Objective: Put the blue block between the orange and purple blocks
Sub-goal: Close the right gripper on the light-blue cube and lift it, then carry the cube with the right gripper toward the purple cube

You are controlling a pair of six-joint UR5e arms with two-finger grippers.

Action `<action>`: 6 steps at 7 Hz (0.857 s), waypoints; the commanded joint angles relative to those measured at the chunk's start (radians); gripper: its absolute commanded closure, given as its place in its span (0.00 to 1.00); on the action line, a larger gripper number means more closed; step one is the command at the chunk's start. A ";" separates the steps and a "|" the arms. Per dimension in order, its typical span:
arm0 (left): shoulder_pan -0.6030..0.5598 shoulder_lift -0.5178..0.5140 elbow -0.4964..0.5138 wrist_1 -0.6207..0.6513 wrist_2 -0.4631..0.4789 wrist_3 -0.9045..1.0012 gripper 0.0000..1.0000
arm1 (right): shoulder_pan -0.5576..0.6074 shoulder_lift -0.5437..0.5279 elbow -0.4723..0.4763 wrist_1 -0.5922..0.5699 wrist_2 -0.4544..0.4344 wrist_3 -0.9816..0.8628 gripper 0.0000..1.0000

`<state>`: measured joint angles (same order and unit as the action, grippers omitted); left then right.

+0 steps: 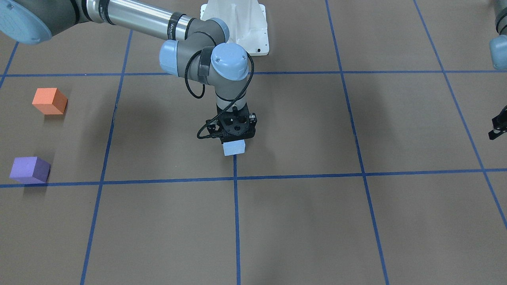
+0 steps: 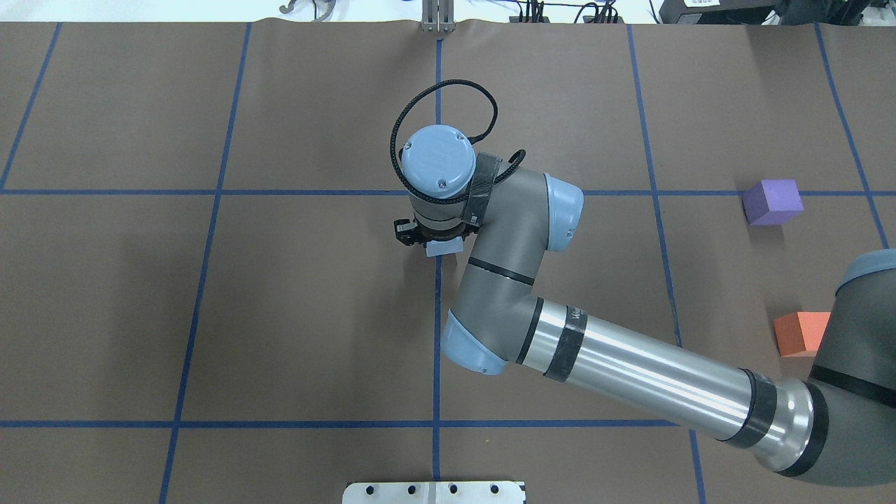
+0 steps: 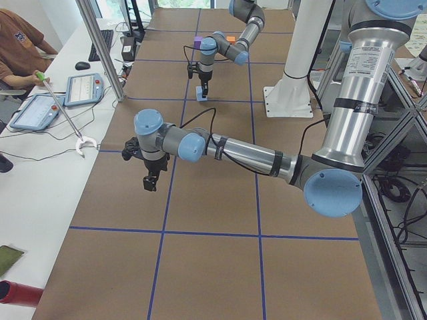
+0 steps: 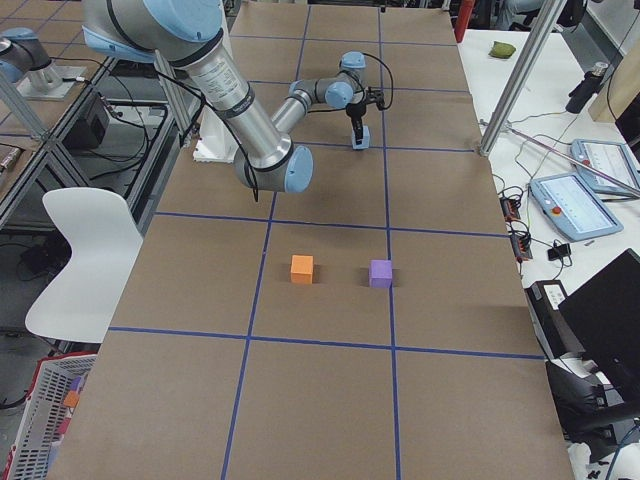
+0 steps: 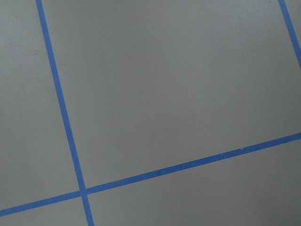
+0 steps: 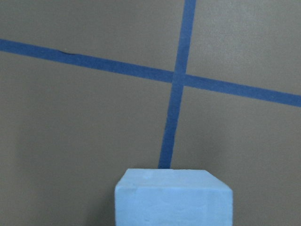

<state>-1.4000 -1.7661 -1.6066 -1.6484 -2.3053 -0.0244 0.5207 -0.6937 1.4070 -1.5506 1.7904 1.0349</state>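
Note:
The pale blue block (image 1: 234,148) is at the table's middle, on a blue tape line, under my right gripper (image 1: 234,139). The gripper points straight down and is shut on the block. The block also shows in the overhead view (image 2: 443,247) and fills the bottom of the right wrist view (image 6: 173,197); I cannot tell whether it touches the table. The orange block (image 1: 49,101) and the purple block (image 1: 29,169) stand apart, far off on my right side (image 2: 801,334) (image 2: 772,201). My left gripper (image 1: 497,128) hangs over bare table, cut off by the frame's edge.
Blue tape lines (image 1: 235,178) divide the brown table into squares. The white robot base (image 1: 243,27) stands at the table's robot side. An operators' desk with tablets (image 3: 83,90) and a seated person (image 3: 17,47) runs along the far side.

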 commanded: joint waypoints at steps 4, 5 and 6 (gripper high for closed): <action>-0.040 0.051 0.005 -0.010 -0.002 -0.012 0.00 | 0.301 -0.534 0.703 -0.250 0.193 -0.137 1.00; -0.036 0.068 0.010 -0.010 0.000 -0.008 0.00 | 0.371 -0.587 0.707 -0.246 0.246 -0.168 1.00; -0.034 0.070 0.010 -0.010 0.000 -0.009 0.00 | 0.433 -0.649 0.702 -0.221 0.298 -0.241 1.00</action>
<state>-1.4371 -1.7053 -1.5987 -1.6579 -2.3060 -0.0300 0.8712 -1.2633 2.0995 -1.7914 2.0248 0.8699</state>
